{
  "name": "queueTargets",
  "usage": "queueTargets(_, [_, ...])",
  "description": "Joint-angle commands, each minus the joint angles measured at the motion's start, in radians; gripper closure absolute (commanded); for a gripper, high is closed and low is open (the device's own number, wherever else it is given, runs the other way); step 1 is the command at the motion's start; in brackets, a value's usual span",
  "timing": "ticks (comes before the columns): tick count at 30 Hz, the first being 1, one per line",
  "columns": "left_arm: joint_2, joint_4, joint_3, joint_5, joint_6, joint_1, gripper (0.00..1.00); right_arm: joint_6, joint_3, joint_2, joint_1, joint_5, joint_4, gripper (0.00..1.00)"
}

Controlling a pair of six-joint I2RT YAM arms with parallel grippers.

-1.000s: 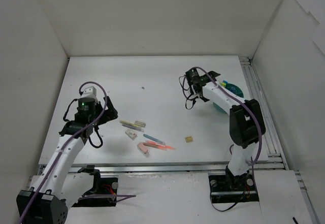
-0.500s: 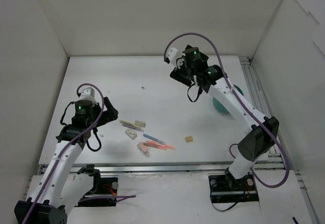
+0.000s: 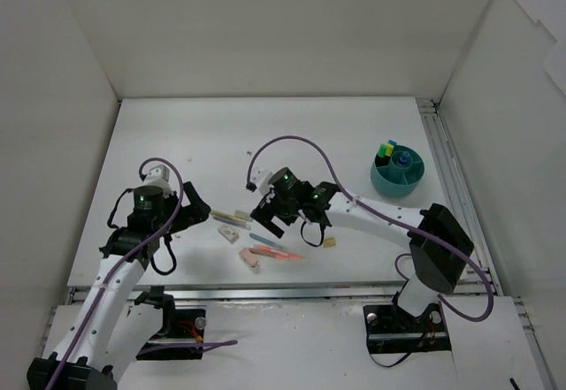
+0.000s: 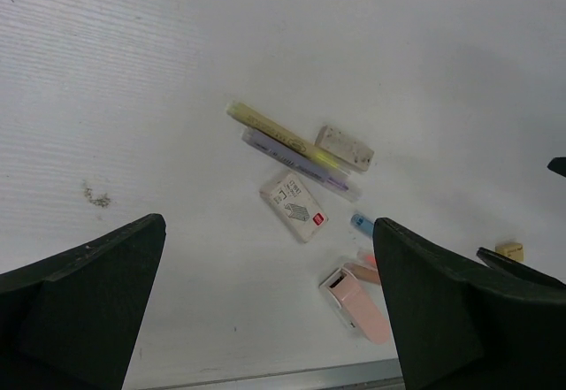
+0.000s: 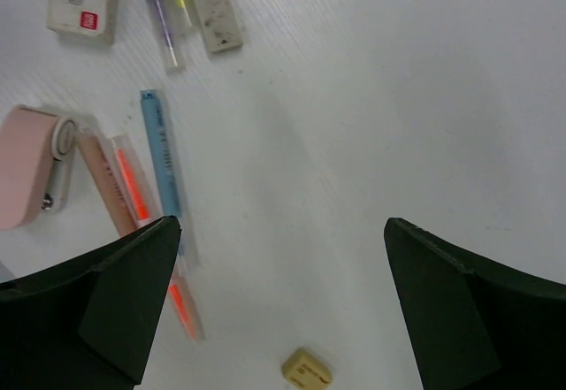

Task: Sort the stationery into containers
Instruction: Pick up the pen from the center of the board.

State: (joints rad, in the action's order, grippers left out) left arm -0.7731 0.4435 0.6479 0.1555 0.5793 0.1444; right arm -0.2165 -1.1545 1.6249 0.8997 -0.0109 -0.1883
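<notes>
Nearest the bases, the left gripper hangs over the table at the left of the loose pile, its fingers spread wide with nothing between them. The stationery lies in one cluster toward the near edge. Closest in is the pink correction tape, touching the pink and orange pens. The blue pen lies just beside those, and the tan cube sits apart to the right. The right gripper hovers over this group, likewise released and empty. Beyond come the white eraser, then the clear purple pen and the yellow pen lying side by side, with the beige stick just beside them. Farthest, well apart at the right rear, stands the teal tub, already holding several items. Assessment: all pieces are judged light and rigid. The pens look smooth and round, so they are liable to roll or skid out of a pinch. Each is best taken across the barrel near its middle, jaws square to its length. The eraser and correction tape should grip well on their long flat sides, and the cube on two opposite faces. Where pens touch, closing on one may drag its neighbour.
</notes>
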Motion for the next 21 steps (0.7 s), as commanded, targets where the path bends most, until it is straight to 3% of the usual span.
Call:
queueTargets(1, [0.006,-0.063,0.001,0.049,-0.006,0.004,0.0,0.144,0.035,0.003,0.019,-0.069,0.246,0.02])
queueTargets(21, [0.051,-0.077,-0.031,0.049,-0.007,0.032,0.0,0.183,0.098,0.159,0.097,0.063,0.219,0.07])
